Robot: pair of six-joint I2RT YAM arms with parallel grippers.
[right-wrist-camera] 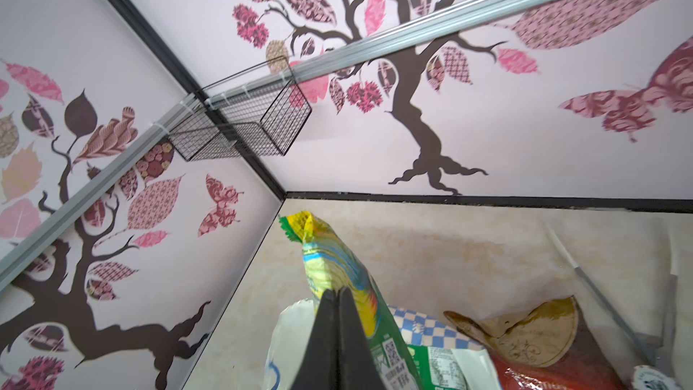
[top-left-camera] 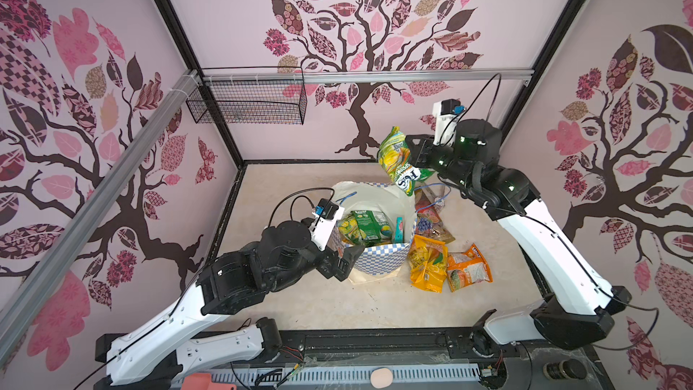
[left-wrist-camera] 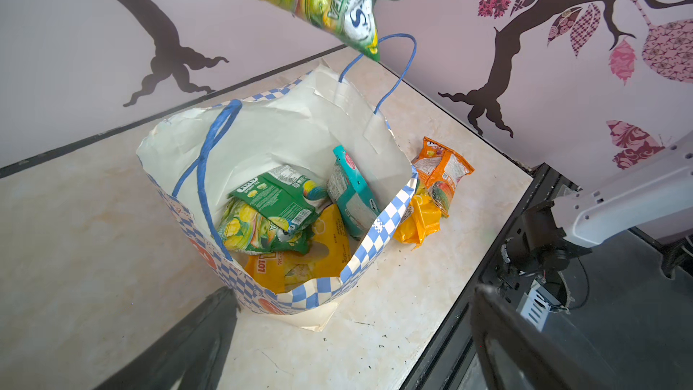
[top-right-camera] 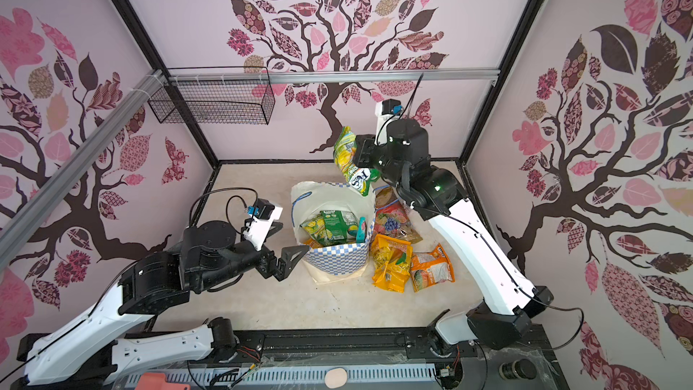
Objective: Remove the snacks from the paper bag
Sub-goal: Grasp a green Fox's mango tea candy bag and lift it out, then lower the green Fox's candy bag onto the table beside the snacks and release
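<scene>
Holds crinkly green-yellow packet (top-left-camera: 397, 159) above open bag (top-left-camera: 378, 256) with right fingers (right-wrist-camera: 330, 335) clamped on it; spreads left fingers (top-right-camera: 291, 253) wide just beside bag, gripping nothing.

This is a robot test cell in a lab, dressed up to look homely. Panel walls (top-left-camera: 232, 13) papered with pink-and-brown tree decals box in a marble-look tabletop (top-left-camera: 300, 305). Black frame posts (top-left-camera: 165, 13), an aluminium rail (top-left-camera: 375, 77) carrying a zip-tied wire basket (top-left-camera: 247, 106), and a left arm (top-left-camera: 180, 317) and right arm (top-left-camera: 543, 253) mounted along the tabletop's near edge show it.
</scene>
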